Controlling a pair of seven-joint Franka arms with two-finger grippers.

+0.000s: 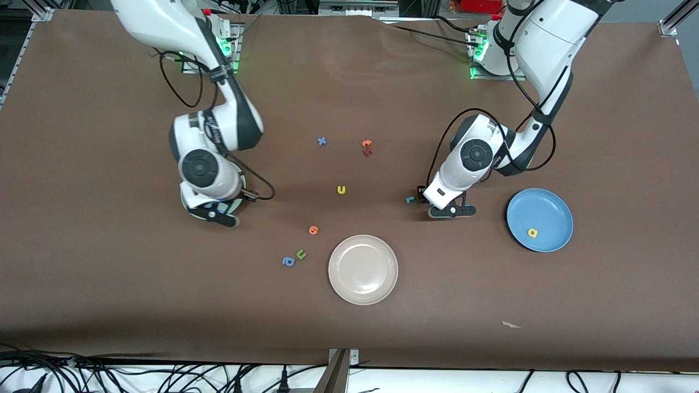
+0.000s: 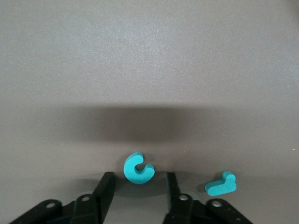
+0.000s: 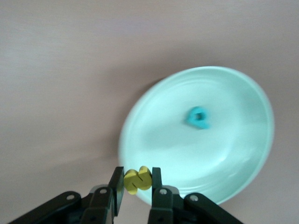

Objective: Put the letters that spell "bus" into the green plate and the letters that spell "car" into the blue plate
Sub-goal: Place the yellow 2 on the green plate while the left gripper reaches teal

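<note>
We are midway — yellow "a" (image 1: 532, 233) in the blue plate (image 1: 557, 204) at right, teal "b" (image 3: 199, 117) in the green plate (image 3: 154, 140) at left; right hand (image 3: 136, 186) pinches the yellow "s" (image 3: 137, 179) above it, left hand (image 2: 139, 189) straddles the teal "c" (image 2: 138, 168) on the desk (image 1: 109, 273) — teal "r" (image 2: 221, 184) and yellow "u" (image 1: 341, 190) remain.

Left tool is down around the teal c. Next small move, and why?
Probably finish closing the left tool on the teal c: the fingers flank it with gaps on both sides, so it isn't gripped yet. The teal r lies apart beside it. Then lift toward the blue plate.
</note>
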